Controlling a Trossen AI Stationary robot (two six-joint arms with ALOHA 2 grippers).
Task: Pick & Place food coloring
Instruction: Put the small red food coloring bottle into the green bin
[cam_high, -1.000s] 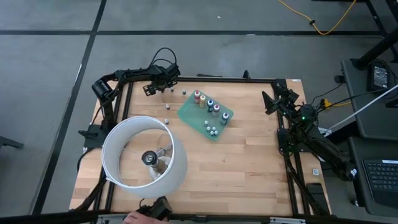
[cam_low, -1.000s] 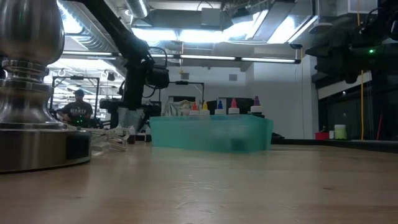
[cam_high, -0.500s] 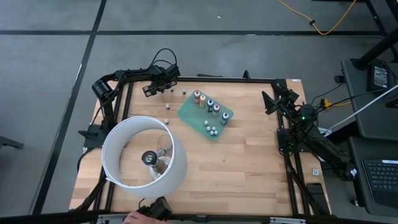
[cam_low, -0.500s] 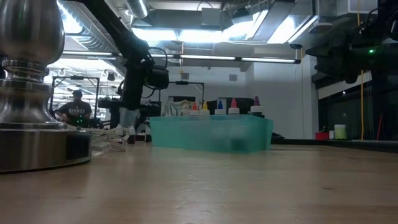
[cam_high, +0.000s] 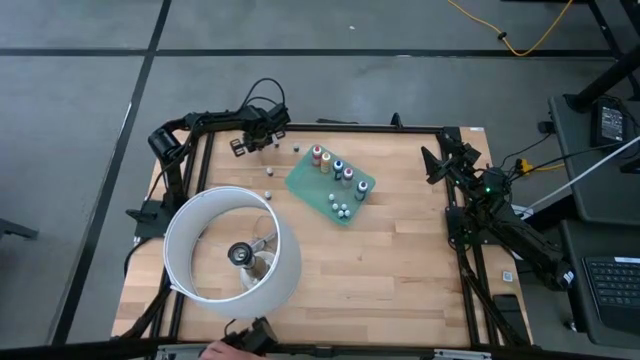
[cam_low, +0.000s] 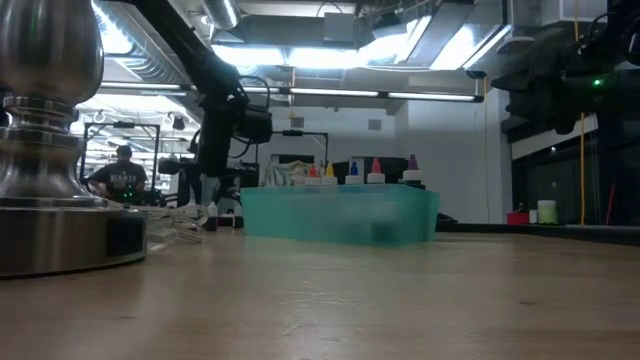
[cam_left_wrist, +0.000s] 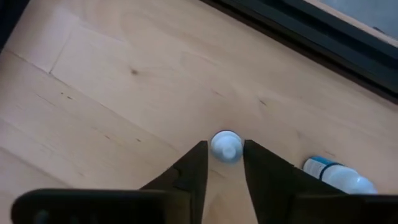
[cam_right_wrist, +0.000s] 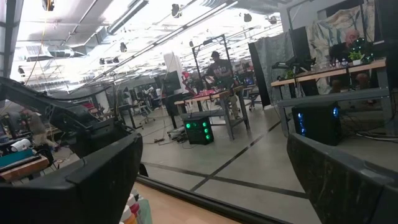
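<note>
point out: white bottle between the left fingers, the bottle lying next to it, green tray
white bottle (cam_left_wrist: 226, 147), left wrist view, on its round cap seen from above
lying bottle (cam_left_wrist: 339, 175), left wrist view, on its pale body
green tray (cam_high: 304, 182), high view, on a bare part near its left corner

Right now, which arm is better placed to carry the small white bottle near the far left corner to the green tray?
Left. The left hand already has its fingers on both sides of the white bottle. The right hand waits open at the table's right edge, beyond the green tray.
</note>
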